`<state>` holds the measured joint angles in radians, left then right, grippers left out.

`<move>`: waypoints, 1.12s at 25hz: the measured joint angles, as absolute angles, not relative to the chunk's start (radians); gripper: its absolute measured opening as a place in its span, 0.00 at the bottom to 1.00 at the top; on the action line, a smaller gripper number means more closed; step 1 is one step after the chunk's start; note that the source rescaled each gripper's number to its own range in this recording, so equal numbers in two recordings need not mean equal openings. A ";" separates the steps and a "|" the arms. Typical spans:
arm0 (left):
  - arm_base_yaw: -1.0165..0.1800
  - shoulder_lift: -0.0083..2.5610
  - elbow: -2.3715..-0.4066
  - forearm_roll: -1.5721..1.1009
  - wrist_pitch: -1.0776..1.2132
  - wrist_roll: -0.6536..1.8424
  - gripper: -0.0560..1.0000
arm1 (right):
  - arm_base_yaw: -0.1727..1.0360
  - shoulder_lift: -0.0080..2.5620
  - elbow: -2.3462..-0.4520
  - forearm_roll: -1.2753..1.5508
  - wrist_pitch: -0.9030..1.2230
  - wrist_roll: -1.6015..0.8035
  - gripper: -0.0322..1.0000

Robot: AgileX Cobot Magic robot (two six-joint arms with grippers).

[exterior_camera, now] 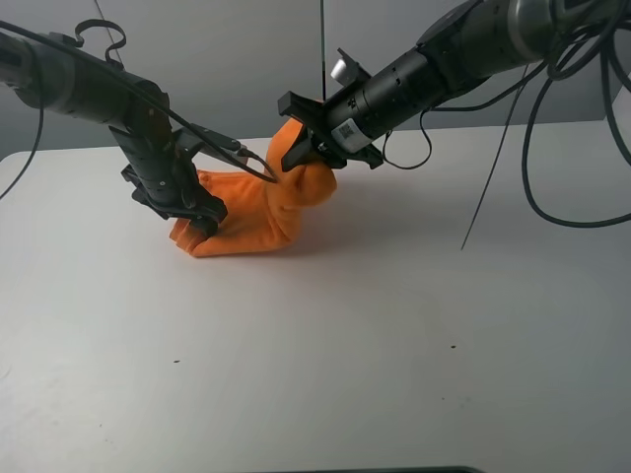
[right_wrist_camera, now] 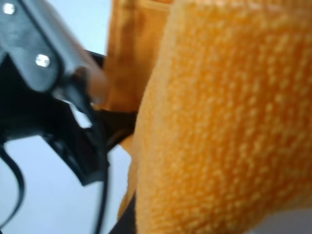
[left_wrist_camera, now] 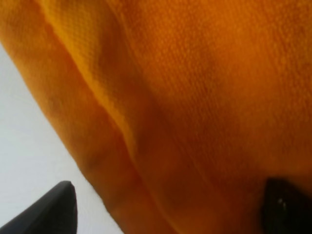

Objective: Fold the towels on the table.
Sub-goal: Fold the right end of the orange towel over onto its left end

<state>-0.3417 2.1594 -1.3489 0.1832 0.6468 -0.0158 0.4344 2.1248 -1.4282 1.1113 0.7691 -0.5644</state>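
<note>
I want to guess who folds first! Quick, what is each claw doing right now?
Left claw: open, with the orange towel between its fingers.
Right claw: closed, pinching a raised bit of the towel.

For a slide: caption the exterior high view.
Right gripper holds the bunched orange towel up; open left gripper at its other end.
</note>
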 joint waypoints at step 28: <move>-0.339 2.159 -1.349 0.228 0.635 0.000 0.99 | 0.488 2.390 -1.650 1.117 0.808 -0.565 0.12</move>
